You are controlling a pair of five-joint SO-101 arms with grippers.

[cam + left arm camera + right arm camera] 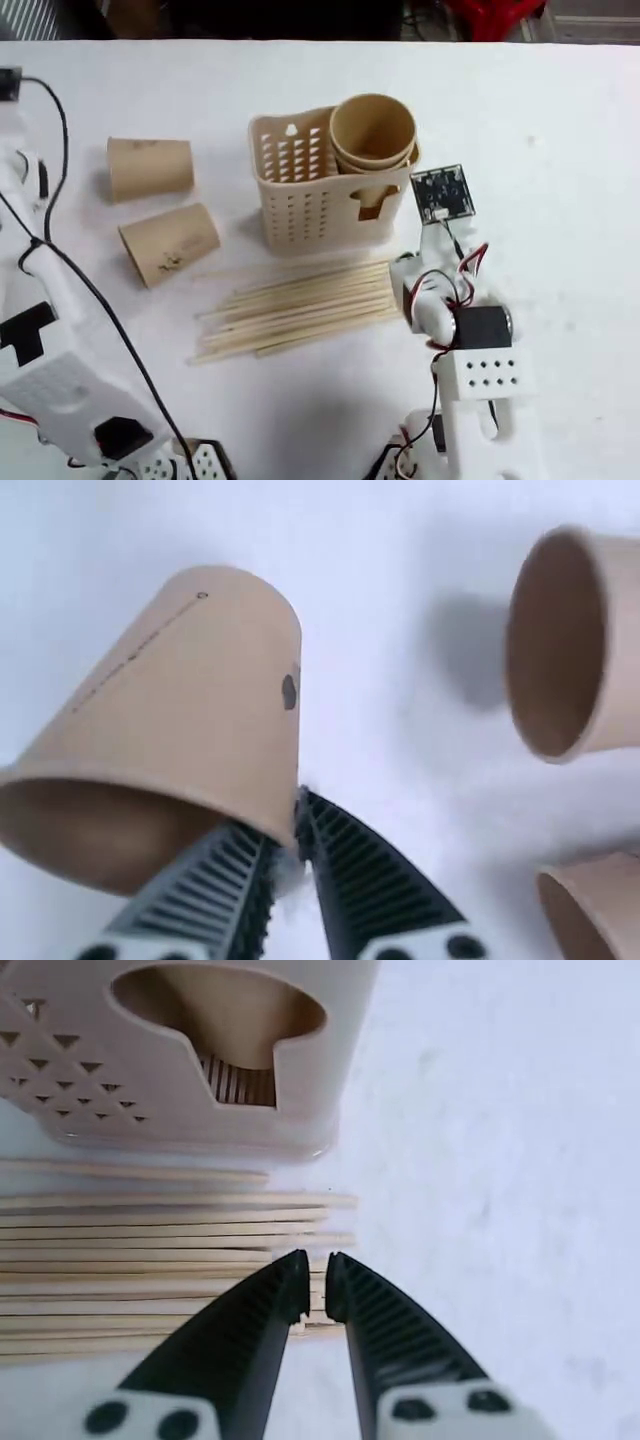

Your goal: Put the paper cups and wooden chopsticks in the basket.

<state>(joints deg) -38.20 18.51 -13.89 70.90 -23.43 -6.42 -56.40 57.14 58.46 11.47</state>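
White desk [560, 120], dark room behind. Wooden chopsticks [300, 305] lie beside the basket [300, 190], long axis across the desk, ends under the closed, empty right tool [316, 1260]. A paper cup [190, 700] hangs gripped by its rim in the left tool [293, 825].

You have a white table [560, 120] under everything, evenly lit, with soft shadows. Past its far edge the room runs dark. A red object [495, 15] sits at the far right there, and a grey ribbed panel [30, 18] at the far left.
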